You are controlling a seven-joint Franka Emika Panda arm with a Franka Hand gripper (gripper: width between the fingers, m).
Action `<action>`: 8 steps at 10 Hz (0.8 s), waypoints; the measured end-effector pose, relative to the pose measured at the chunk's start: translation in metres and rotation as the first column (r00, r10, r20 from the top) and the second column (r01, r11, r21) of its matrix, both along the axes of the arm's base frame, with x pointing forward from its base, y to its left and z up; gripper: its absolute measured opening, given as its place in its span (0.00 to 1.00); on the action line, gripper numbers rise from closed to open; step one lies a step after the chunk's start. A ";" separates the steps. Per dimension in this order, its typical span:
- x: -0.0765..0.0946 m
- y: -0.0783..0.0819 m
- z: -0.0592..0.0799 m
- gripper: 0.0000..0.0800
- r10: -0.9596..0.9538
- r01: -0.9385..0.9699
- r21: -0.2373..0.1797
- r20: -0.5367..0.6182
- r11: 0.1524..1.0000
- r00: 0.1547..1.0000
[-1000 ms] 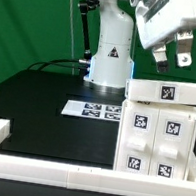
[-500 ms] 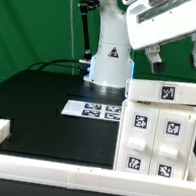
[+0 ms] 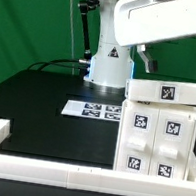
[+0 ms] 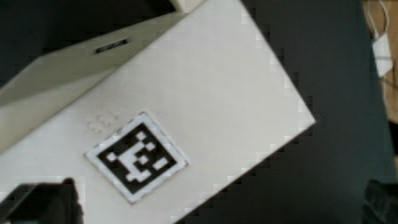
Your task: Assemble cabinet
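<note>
The white cabinet body (image 3: 158, 145) stands at the exterior view's right, with tagged door blocks on its front. A flat white tagged block (image 3: 167, 92) lies across its top. My gripper (image 3: 180, 57) hangs tilted a little above that top block, open and empty, with one dark finger (image 3: 150, 61) over the block's left end. In the wrist view the white top face with a tag (image 4: 137, 155) fills most of the frame, and the gripper (image 4: 210, 205) is above it with its jaws wide apart. The black table (image 4: 347, 120) shows beside the cabinet.
The marker board (image 3: 92, 110) lies flat mid-table. A long low white rail (image 3: 46, 165) runs along the front edge and turns up at the exterior view's left. The white robot base (image 3: 109, 57) stands behind, with a cable trailing left.
The gripper has turned, its hand now tilted more level above the cabinet. The cabinet and the top block have not moved.
</note>
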State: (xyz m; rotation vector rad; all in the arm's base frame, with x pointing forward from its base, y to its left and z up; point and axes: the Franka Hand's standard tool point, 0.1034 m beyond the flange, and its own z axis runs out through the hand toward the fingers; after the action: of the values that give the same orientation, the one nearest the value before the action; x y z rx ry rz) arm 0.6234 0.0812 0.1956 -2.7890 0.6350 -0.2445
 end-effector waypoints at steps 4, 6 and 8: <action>0.000 -0.002 -0.001 1.00 0.412 -0.401 -0.140 0.065 0.905 0.909; -0.001 0.001 -0.002 1.00 0.618 -0.593 -0.229 0.050 0.772 0.785; 0.002 0.007 -0.009 1.00 0.719 -0.697 -0.253 -0.008 0.671 0.695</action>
State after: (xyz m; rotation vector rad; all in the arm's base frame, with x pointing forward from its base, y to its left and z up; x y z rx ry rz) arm 0.6253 0.0884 0.1863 -2.9695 -0.5756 -0.2892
